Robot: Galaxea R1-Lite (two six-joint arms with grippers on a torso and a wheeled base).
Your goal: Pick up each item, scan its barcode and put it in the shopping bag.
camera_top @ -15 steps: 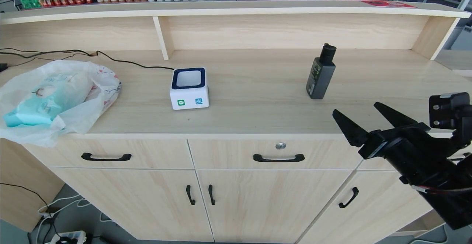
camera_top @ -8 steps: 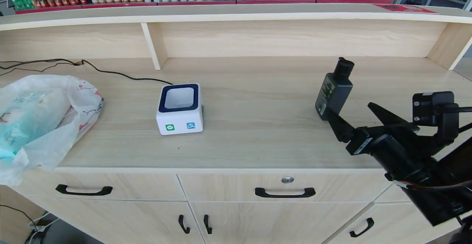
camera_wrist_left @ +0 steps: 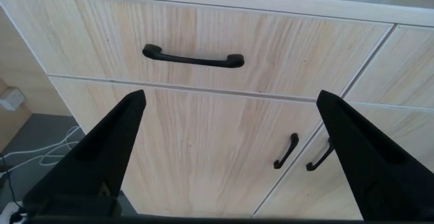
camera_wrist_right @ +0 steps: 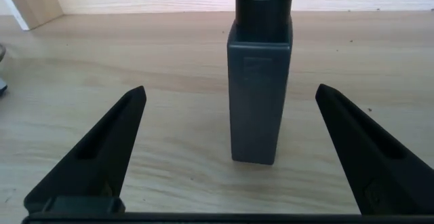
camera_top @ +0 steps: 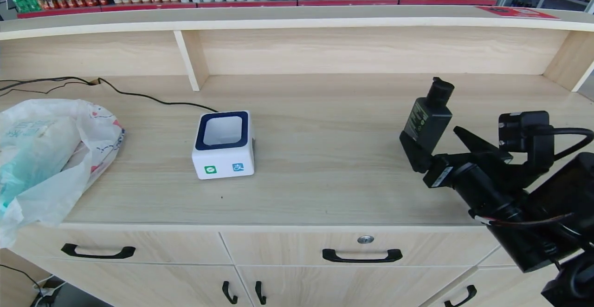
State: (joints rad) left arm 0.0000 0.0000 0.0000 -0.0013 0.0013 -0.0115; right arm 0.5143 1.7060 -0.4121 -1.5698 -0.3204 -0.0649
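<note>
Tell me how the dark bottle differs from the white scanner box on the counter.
Colour: the dark bottle is grey with a black cap; the scanner box is white with a navy-rimmed top.
Shape: the dark bottle is tall and narrow; the scanner box is a squat cube.
Place: the dark bottle stands just ahead of the open right hand; the scanner box sits mid-counter, a cable running to it.
Both stand upright on the counter.
</note>
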